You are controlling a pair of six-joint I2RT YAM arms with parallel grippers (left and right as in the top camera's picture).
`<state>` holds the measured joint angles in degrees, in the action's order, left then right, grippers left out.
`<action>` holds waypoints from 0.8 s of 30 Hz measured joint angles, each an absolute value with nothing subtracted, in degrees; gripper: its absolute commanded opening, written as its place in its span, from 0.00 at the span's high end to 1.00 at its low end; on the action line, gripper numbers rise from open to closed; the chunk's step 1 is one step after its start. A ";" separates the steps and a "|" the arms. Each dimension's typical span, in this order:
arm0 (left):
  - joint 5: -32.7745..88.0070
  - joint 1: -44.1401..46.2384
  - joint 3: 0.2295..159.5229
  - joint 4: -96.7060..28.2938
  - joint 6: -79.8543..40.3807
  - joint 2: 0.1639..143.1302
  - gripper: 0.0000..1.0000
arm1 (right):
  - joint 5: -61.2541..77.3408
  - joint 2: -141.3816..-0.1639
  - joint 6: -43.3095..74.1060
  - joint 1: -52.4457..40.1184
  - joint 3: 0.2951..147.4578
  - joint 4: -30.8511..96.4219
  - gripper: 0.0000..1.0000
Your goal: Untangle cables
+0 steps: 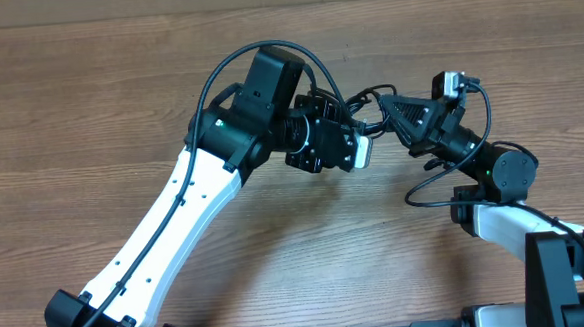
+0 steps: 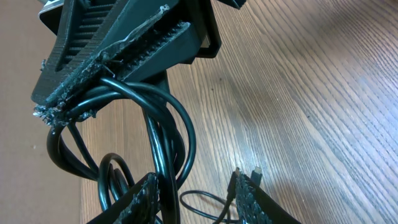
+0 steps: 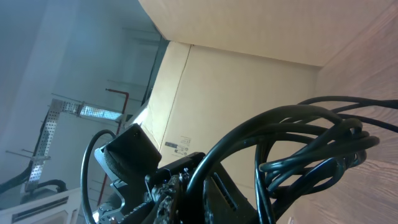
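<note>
Where the two arms meet over the middle of the desk [image 1: 119,112], a little toward its far edge, the overhead view shows the cables [image 1: 366,97] bunched as a small black knot between the left gripper [image 1: 358,125] and the right gripper [image 1: 384,104]. Whether the knot touches the wood cannot be told from above.

In the left wrist view the right gripper [image 2: 62,109] is clenched on several strands of the cables [image 2: 180,118], which hang from it in loose loops over the desk [image 2: 298,93]. The left gripper [image 2: 194,186] has its jaws apart and grasps nothing. One strand runs down against the inner face of one finger, and what looks like a small plug end [image 2: 256,171] pokes up by the other.

In the right wrist view the cables [image 3: 311,140] arc away in overlapping loops from the right gripper [image 3: 180,186], whose fingers are too dark to read here.

The cords look light, soft and smooth-jacketed, yet springy enough to keep their curl, so a loop would likely slide through a loose pinch. The best hold seems to be a single strand just below the clamp or near a plug end, where it separates from its neighbours.
</note>
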<state>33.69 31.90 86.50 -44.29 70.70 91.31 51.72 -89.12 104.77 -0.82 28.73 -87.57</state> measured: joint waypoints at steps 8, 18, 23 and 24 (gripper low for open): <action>33.65 31.90 86.50 -43.46 70.72 91.31 0.71 | 51.92 -89.12 104.79 -0.82 28.73 -87.59 0.92; 32.45 32.14 86.50 -42.50 69.56 91.66 0.63 | 51.92 -89.12 104.81 -0.84 28.73 -87.57 0.92; 28.12 33.69 86.50 -40.01 66.11 92.53 0.55 | 51.92 -89.12 104.79 -0.84 28.73 -87.57 0.92; 27.22 34.04 86.50 -39.75 65.69 92.62 0.55 | 51.90 -89.12 104.79 -0.82 28.73 -87.61 0.92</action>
